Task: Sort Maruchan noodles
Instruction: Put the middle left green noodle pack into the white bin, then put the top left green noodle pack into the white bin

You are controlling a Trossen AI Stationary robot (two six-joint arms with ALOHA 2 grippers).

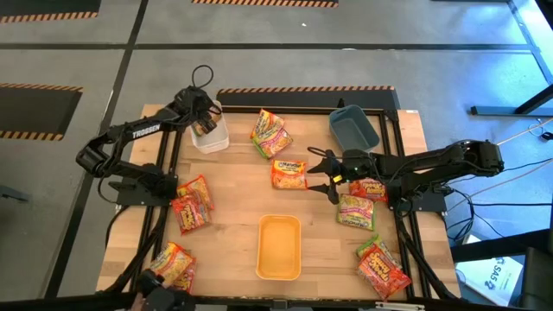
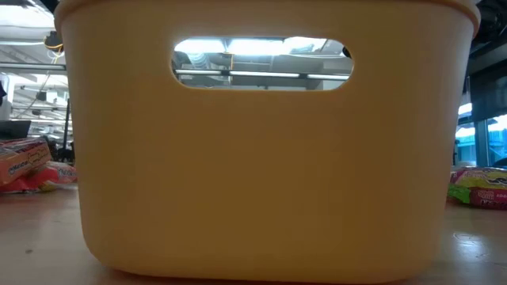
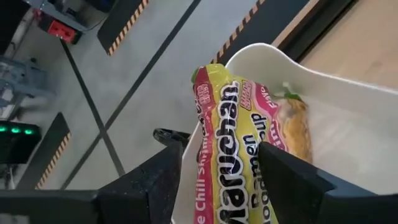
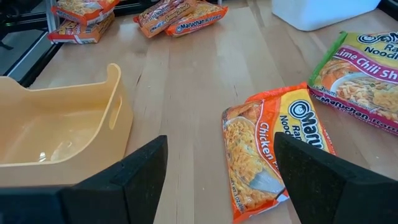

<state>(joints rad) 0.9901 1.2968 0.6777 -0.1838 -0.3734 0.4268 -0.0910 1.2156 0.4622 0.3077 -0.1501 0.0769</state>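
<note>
My left gripper [image 1: 206, 122] is over the white bin [image 1: 211, 138] at the far left, open, with a green-pink Maruchan packet [image 3: 239, 155] between its fingers. The packet stands on end in the bin, its top above the rim [image 3: 249, 53]. My right gripper [image 1: 326, 175] hovers open at mid-table, just right of an orange-yellow chicken packet [image 4: 273, 149] that lies flat on the wood. More packets lie flat: green-pink ones [image 1: 270, 135] at the far middle, and others on the left [image 1: 192, 204] and right [image 1: 354, 211]. My left gripper has a finger on either side of the green-pink packet's lower half [image 3: 236, 193], coming at it slanting down from the near left. A strip of the bin's wall shows between one finger [image 3: 158, 180] and the packet's edge. Whether the other finger [image 3: 286, 174] touches it, I cannot tell.
A yellow bin [image 1: 279, 247] stands near the front middle and fills the low view [image 2: 261, 158]. A blue bin [image 1: 352, 127] stands at the far right. Packets also lie at the near left [image 1: 173, 263] and near right [image 1: 381, 268] corners. Bare wood lies between the yellow bin and the chicken packet.
</note>
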